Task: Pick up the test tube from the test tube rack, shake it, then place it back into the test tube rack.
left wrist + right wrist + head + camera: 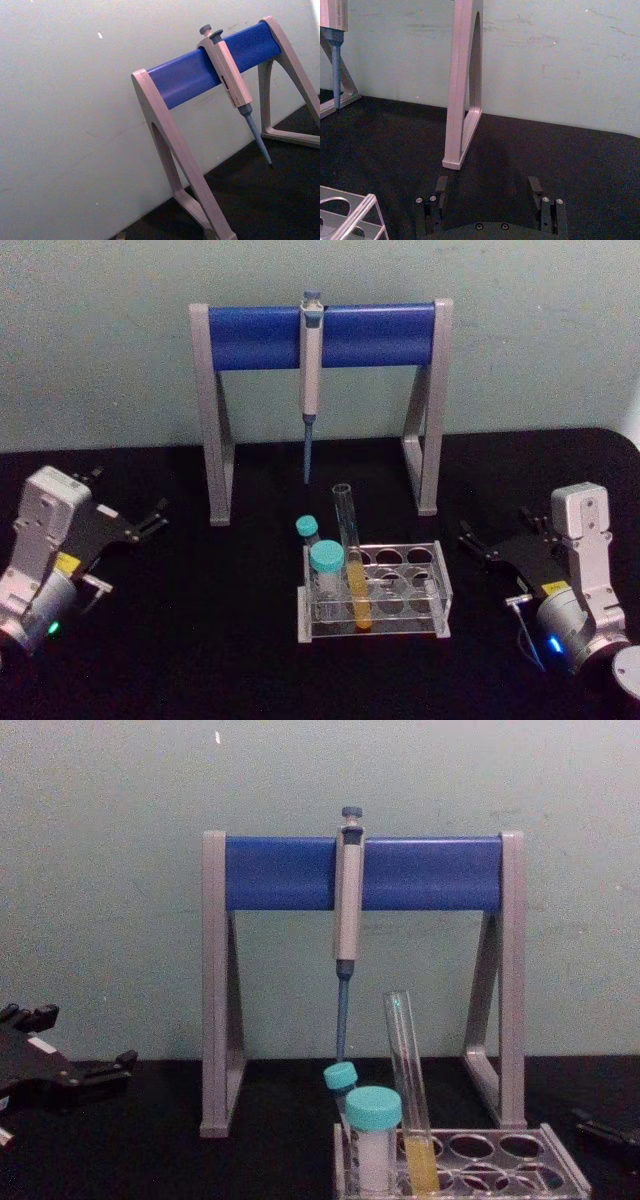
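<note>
The test tube stands in the clear test tube rack at the middle of the black table, leaning slightly left, yellow liquid in its lower part. From the chest view the test tube rises well above the rack. My left gripper rests open at the table's left, far from the rack, and appears as the left gripper at the chest view's left edge. My right gripper sits open just right of the rack. In its wrist view the right gripper holds nothing, with a rack corner beside it.
A grey-and-blue pipette stand with a hanging pipette stands behind the rack, against the wall. A teal-capped white vial and a small teal-capped tube occupy the rack's left holes. Bare black table lies on both sides.
</note>
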`<state>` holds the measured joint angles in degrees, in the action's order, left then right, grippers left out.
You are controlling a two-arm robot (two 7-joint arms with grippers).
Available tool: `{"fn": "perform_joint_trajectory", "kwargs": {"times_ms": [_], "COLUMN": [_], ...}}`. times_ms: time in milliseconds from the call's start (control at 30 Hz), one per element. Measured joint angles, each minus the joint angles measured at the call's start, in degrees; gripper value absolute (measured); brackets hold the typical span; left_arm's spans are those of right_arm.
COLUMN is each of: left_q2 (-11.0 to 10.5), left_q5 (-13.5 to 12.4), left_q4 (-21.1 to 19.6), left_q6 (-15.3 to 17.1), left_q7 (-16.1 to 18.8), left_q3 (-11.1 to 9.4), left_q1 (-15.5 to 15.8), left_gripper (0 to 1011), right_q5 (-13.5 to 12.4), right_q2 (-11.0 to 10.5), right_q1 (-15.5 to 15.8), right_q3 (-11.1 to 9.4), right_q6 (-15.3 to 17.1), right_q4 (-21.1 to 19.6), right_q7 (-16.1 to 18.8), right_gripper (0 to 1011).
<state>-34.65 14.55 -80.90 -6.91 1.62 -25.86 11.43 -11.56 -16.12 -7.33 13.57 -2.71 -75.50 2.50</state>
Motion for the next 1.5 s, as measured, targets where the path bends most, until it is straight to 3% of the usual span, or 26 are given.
{"fn": "perform_joint_trajectory", "kwargs": {"times_ms": [1500], "left_q2": [0.0], "left_q5": [0.0], "left_q4": [0.0], "left_q6": [0.0], "left_q7": [0.0], "left_q3": [0.0], "left_q1": [0.0], "left_gripper": [1001], "right_q5": [0.0], "right_q2": [0.0], "right_q1": [0.0], "right_q3": [0.0], "right_q6": [0.0], "right_q4": [0.0], "right_q7": [0.0], "right_gripper": [1000]}}
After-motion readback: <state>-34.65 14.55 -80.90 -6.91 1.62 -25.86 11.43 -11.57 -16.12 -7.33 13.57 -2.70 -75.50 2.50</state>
